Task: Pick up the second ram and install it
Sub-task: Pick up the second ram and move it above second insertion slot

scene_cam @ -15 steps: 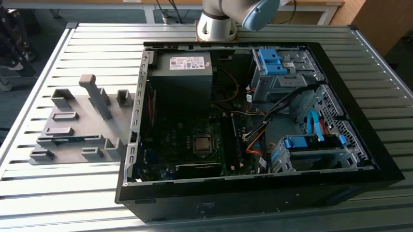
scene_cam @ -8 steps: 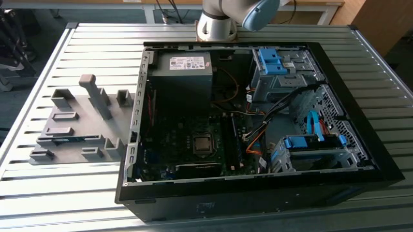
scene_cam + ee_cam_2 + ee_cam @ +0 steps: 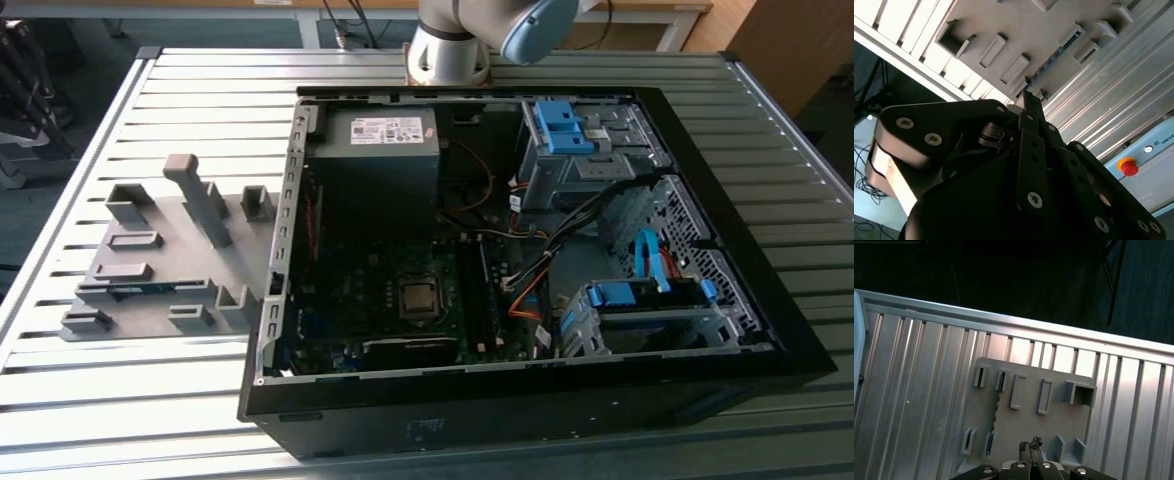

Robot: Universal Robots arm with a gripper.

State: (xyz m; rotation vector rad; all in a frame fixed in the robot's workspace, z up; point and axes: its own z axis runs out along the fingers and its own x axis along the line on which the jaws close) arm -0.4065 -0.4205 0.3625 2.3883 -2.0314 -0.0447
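The second ram [image 3: 144, 289] stands on its edge in a slot of the grey fixture plate [image 3: 174, 262], left of the computer case in the exterior view. In the first wrist view it is a thin dark strip [image 3: 996, 413] between small grey blocks. The second wrist view has it as a dark line with blue spots [image 3: 1054, 57]. My gripper [image 3: 1031, 444] hangs well above the fixture, apart from the ram. Its black fingers [image 3: 1030, 107] are shut together with nothing between them.
An open black computer case [image 3: 534, 400] lies on the slatted metal table [image 3: 80, 400], with the motherboard [image 3: 400, 300], power supply [image 3: 380, 130] and blue drive brackets [image 3: 641, 295] inside. Tall grey upright blocks [image 3: 200, 200] rise from the fixture. A red stop button [image 3: 1128, 166] sits beyond the table.
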